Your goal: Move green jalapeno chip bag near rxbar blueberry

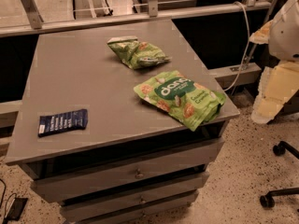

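While the grey cabinet [93,78] serves as the table, its top holds three items. Small green chip bag [138,52]: crumpled, towards the far edge. Larger green bag [180,97]: front right corner, reaching the edge. Dark blue bar [63,122]: flat, front left, well apart from both bags. Gripper [273,94]: off the cabinet, to its right; released, fully open.

Dim room, warm amber cast. The counter [79,73] top takes soft, even light from overhead. Black shadow under the counter's front lip and behind its far edge. The gripper [268,101], right of the counter, is the brightest patch.
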{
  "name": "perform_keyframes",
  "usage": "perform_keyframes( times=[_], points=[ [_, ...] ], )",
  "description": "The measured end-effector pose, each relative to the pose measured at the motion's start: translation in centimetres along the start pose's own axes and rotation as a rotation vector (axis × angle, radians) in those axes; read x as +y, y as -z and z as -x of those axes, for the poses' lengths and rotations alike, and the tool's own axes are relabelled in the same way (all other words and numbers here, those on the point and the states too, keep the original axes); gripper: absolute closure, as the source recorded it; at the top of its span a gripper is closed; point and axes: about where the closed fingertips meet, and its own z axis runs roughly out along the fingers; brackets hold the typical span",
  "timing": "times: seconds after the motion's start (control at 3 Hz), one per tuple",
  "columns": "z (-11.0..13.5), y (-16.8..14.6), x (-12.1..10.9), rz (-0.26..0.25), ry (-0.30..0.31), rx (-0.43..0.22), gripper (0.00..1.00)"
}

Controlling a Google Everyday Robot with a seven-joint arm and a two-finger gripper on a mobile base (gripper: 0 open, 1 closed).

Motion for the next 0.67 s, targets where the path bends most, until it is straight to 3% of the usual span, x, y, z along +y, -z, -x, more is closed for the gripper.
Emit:
perform_keyframes(
  times=[0.33,0.67],
  points=[
    [0.0,0.0,0.0,0.0,0.0,0.0,0.0],
    [1.2,-1.0,-2.3,-0.031,0.017,-0.039,0.0]
  ],
)
